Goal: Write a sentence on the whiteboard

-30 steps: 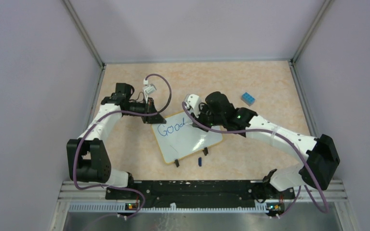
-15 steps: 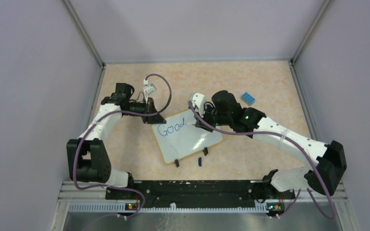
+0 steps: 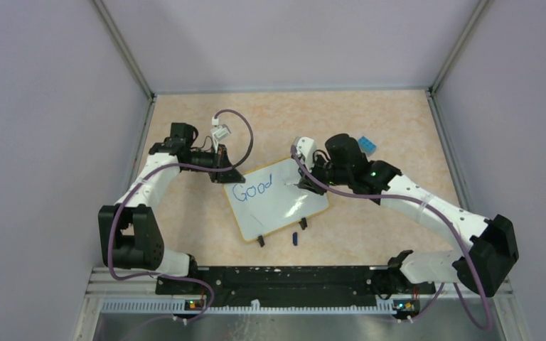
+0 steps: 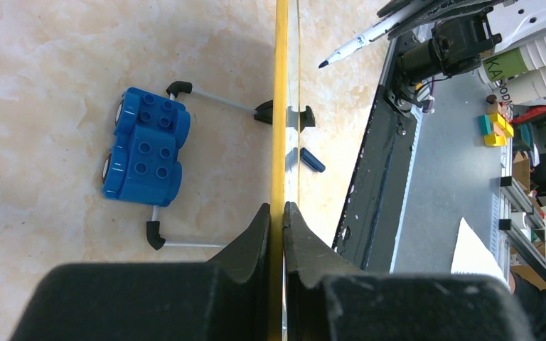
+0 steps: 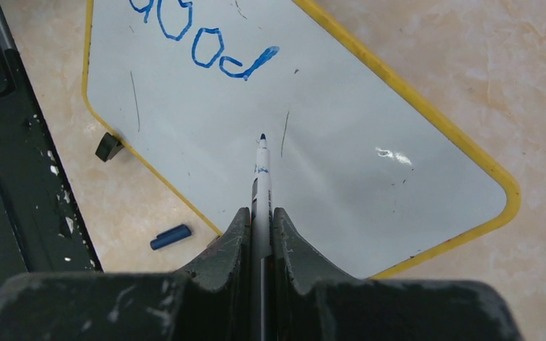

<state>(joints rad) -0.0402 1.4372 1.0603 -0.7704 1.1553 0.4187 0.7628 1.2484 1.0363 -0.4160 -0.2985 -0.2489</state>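
The whiteboard (image 3: pixel 276 200) lies near the middle of the tabletop, a little toward the near edge and turned at an angle. Its two black clip feet (image 3: pixel 261 241) point at the arms' bases. Blue lettering (image 3: pixel 250 192) reading "Good" runs along the board's far-left part; the rest of the white surface carries only a few faint strokes.

The left gripper (image 3: pixel 222 170) sits at the board's far-left corner. In the left wrist view its fingers (image 4: pixel 261 234) are nearly together, pinching the thin yellow rim (image 4: pixel 279 106) between them — the board shows edge-on there.

The right gripper (image 5: pixel 259 213) reaches over the board's far-right part, its fingers narrow and clamped on a white marker (image 5: pixel 259 177). The marker's dark tip points down at the bare white area to the right of the "d" — whether it touches the surface cannot be told.

A small blue cap (image 3: pixel 295 238) lies on the tabletop just off the board's near edge, between the two feet. A small blue block (image 3: pixel 367 146) sits toward the far-right corner, behind the right arm, apart from the board.
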